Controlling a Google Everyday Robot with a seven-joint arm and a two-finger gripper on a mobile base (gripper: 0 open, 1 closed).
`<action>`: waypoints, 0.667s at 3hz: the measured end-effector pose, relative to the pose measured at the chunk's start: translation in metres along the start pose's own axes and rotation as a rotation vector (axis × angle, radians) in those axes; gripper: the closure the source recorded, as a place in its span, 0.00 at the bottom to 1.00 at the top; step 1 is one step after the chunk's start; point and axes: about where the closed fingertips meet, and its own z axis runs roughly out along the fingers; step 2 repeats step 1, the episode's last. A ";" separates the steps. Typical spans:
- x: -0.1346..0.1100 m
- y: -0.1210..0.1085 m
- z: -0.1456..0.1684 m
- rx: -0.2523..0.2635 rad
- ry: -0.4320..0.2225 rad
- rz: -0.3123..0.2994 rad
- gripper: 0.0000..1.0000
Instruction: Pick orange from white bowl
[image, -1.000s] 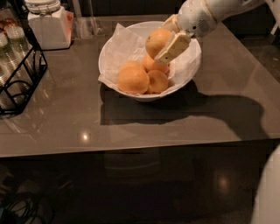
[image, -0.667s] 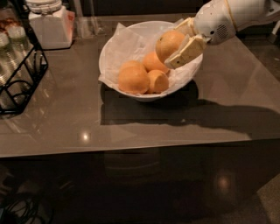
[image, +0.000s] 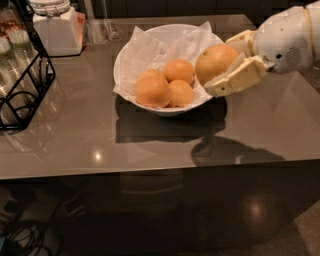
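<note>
My gripper (image: 226, 62) reaches in from the right and is shut on the orange (image: 215, 61), the largest, dull yellowish-orange one. It holds the orange in the air over the right rim of the white bowl (image: 131, 46). The bowl is lined with crumpled white paper (image: 150, 50) and holds four other oranges: a deeper-orange one (image: 152, 91) at the front left and three others. One cream finger (image: 238, 77) shows below the orange, the other behind it.
A white lidded jar (image: 55, 27) stands at the back left. A black wire rack (image: 22, 92) with bottles sits at the left edge. The grey table (image: 150, 145) runs to a front edge low in the view.
The gripper has lifted the orange out of the bowl and carried it to the right, from inside the bowl to above its right rim.
</note>
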 end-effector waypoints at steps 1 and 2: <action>-0.009 0.023 -0.020 0.065 0.003 0.002 1.00; -0.009 0.023 -0.020 0.065 0.003 0.002 1.00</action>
